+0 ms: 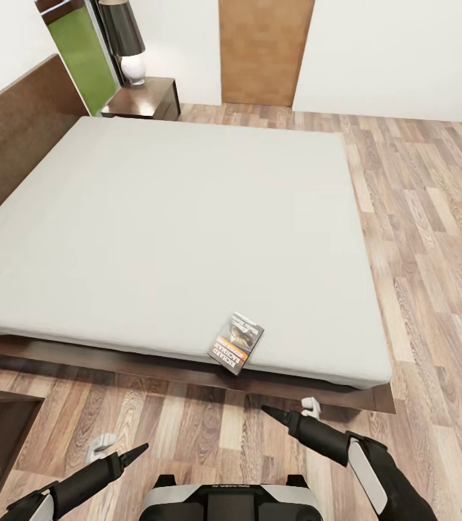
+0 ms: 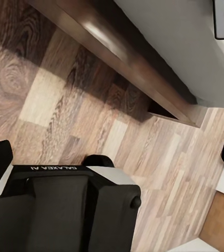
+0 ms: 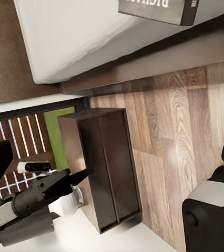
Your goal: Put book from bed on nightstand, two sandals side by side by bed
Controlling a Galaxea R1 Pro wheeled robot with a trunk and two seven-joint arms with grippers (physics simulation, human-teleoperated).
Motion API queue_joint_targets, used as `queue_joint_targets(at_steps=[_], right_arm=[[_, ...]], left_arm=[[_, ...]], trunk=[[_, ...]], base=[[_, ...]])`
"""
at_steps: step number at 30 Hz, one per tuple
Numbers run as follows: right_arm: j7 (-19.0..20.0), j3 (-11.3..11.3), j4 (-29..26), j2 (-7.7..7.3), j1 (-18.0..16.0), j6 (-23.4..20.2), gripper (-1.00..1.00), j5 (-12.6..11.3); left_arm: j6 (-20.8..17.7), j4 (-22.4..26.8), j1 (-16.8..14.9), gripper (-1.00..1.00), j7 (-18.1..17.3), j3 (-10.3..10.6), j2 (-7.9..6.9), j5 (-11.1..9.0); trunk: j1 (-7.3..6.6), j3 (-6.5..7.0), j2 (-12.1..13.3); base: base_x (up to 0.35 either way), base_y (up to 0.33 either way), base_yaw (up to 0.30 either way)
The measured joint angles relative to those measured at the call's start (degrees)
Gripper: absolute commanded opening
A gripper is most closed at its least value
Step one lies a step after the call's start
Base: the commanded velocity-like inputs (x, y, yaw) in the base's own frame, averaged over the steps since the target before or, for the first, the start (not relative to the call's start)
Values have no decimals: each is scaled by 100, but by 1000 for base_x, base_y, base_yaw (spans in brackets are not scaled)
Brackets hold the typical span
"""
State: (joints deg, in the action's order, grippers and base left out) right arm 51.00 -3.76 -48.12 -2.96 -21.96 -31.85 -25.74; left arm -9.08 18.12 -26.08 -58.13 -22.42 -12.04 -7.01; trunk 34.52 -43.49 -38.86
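In the head view the left tool [image 1: 119, 454] sits at the lower left of the frame, one dark pointed finger and a pale part beside it over the wood-plank floor [image 1: 434, 239]; the right tool [image 1: 289, 414] sits at lower centre-right, likewise one dark tip with a pale part by it. Neither has hold of anything, and how wide either stands apart cannot be told. Between them at the bottom edge lies the robot's trunk [image 1: 231, 499], with small lettering too blurred to read there; in the left wrist view it reads mirrored as "GALAXEA AI". Just above the right tool, the book [image 1: 236, 342] lies flat on the pale-grey mattress of the bed [image 1: 166, 217], close to the near edge at lower centre-right of the frame. Its cover carries an orange band with white lettering, partly legible as "RICHARD", and a dark picture above. The right wrist view shows the book's edge [image 3: 156, 10] with upside-down white letters. At the upper left of the head view a nightstand [image 1: 148, 100] stands beside the headboard, bearing a lamp [image 1: 126, 40] with a dark shade and white base. A second nightstand [image 3: 107, 168] shows in the right wrist view, drawers shut. A brown door [image 1: 263, 51] closes the top centre.
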Motion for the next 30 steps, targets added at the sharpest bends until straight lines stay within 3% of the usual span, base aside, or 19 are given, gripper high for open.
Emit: queue_joint_targets(at_steps=[15,24,26,29,30], right_arm=[[-86,-5,-3,22,0,80,100,-2],[-79,-22,9,296,0,310,100,-3],[-69,-28,25,310,0,347,100,-88],[-45,-33,38,312,0,361,100,-415],[-35,-35,45,310,0,363,100,-675]], left_arm=[[-7,0,0,100,-15,-5,0,0],[-8,0,0,100,-11,-1,2,0],[-6,0,0,100,-12,-1,1,0],[-7,0,0,100,-16,-5,0,-1],[-7,0,0,100,-17,-6,0,-1]], trunk=[[0,0,0],[0,0,0],[0,0,0],[0,0,0],[0,0,0]], base=[[0,0,0],[0,0,0],[0,0,0],[0,0,0],[0,0,0]])
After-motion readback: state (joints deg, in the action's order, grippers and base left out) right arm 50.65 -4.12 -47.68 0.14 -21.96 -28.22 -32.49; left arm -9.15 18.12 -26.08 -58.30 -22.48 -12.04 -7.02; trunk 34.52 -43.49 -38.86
